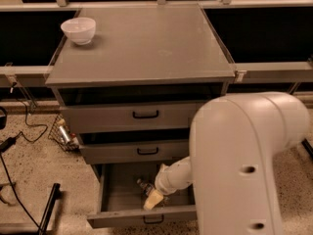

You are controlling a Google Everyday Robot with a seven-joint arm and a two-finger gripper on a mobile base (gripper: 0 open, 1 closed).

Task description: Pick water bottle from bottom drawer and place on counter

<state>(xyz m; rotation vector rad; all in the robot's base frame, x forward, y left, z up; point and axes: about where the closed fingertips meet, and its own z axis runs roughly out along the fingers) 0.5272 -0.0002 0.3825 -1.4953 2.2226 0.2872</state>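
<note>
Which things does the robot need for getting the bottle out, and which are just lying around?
For the job:
water bottle in the open bottom drawer
gripper down in that drawer, by the bottle
counter

Just lying about:
white bowl on the counter
wire basket on the floor

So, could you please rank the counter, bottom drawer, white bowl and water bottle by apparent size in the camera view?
Largest first: counter, bottom drawer, white bowl, water bottle. The gripper is down in that drawer beside the partly visible bottle.

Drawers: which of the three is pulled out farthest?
The bottom drawer, the lowest; its inside shows, with the gripper down in it by the water bottle.
</note>
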